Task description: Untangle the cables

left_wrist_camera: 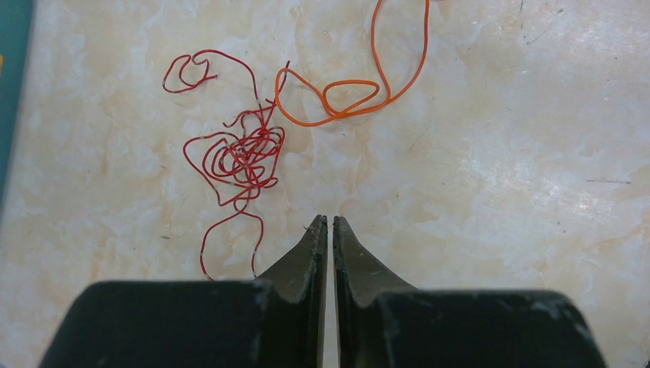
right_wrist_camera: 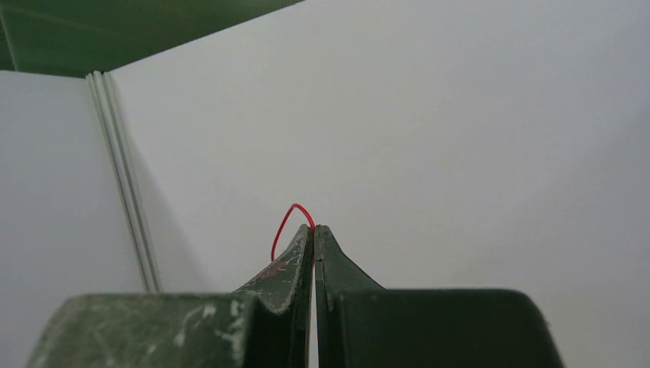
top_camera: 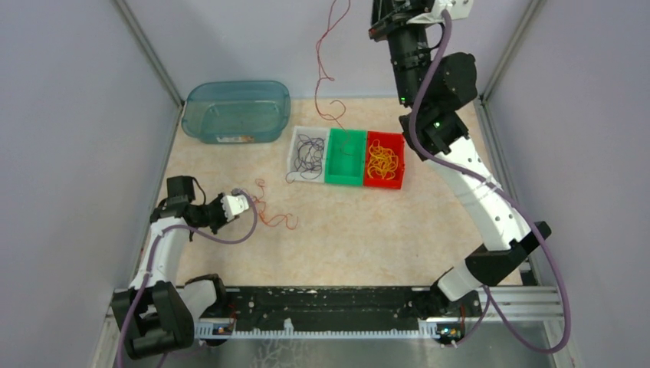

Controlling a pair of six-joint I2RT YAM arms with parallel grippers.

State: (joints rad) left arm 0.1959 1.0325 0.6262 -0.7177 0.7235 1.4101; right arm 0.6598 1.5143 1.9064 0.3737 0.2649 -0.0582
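Jaws of the right gripper, raised high, pinch a red cable that trails down toward the green bin. The left gripper, nearly closed and empty, sits near a red tangle and an orange cable on the table.

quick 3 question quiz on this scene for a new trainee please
1. True or false: the left gripper holds the red tangle.
2. Which bin holds the yellow cables? A white bin, B green bin, C red bin.
3. What colour is the hanging cable that the right gripper pinches?
Key: 1 false, the tangle lies on the table apart from the fingers; 2 C; 3 red.
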